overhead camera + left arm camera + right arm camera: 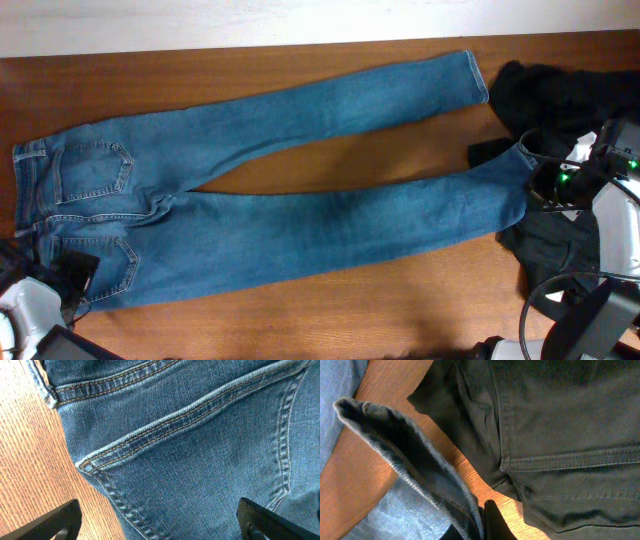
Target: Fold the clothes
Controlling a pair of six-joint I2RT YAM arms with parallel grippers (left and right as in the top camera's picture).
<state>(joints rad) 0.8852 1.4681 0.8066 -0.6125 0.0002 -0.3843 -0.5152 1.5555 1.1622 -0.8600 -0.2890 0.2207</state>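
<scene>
Since the jeans [250, 190] lie spread flat on the desk [330, 300] with both legs apart, folding seems barely begun. The black clothes [560, 90] sit bunched at the right edge. The right claw [480, 527] is closed on 1 leg's hem. The left claw [160, 522] hovers wide open above a back pocket.

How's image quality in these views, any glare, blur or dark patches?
Overhead: even light, faint sheen on the table; the black garments lose detail in darkness. Left wrist: stitching on the jeans is sharp, the left fingers dark shapes at the edge. Right wrist: the jeans hem is shadowed inside.
</scene>
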